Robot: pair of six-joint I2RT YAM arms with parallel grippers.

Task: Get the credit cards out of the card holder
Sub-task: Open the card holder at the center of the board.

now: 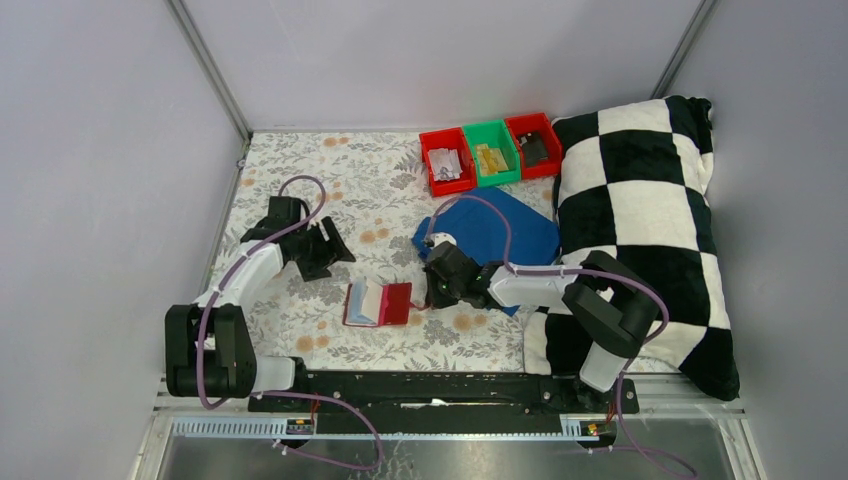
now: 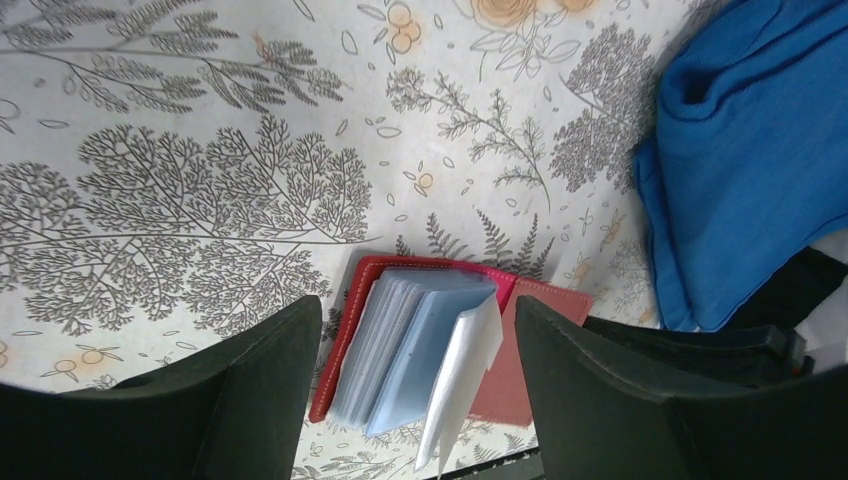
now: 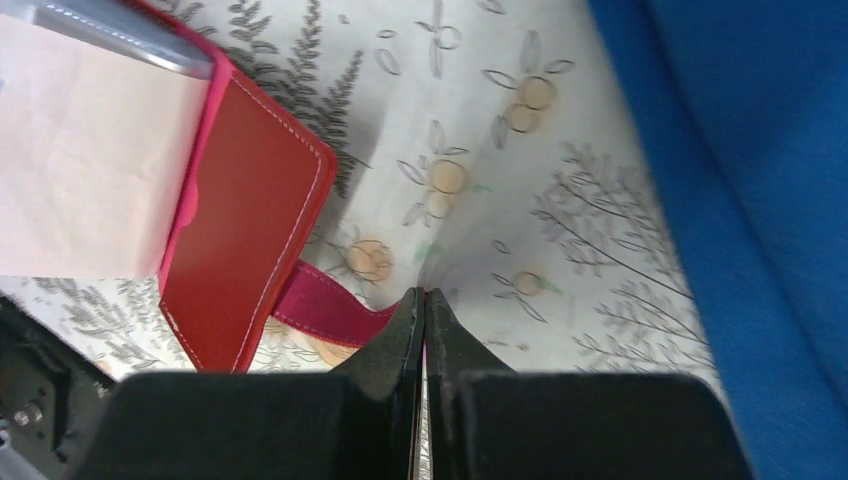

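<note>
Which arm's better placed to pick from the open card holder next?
Left. The left gripper hangs open over the card holder; the right gripper is shut on the strap tab, likely anchoring it.

One card holder (image 1: 378,303), two red bins (image 1: 455,187), one green bin (image 1: 497,179)

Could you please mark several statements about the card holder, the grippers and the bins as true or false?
1. The red folding card holder lies open on the floral tablecloth. True.
2. The left gripper is shut on a card. False: its jaws stand open and hold nothing.
3. The right gripper has its jaws shut. True.
4. All three plastic bins at the far edge are red. False: a green plastic bin sits between two red plastic bins.
</note>
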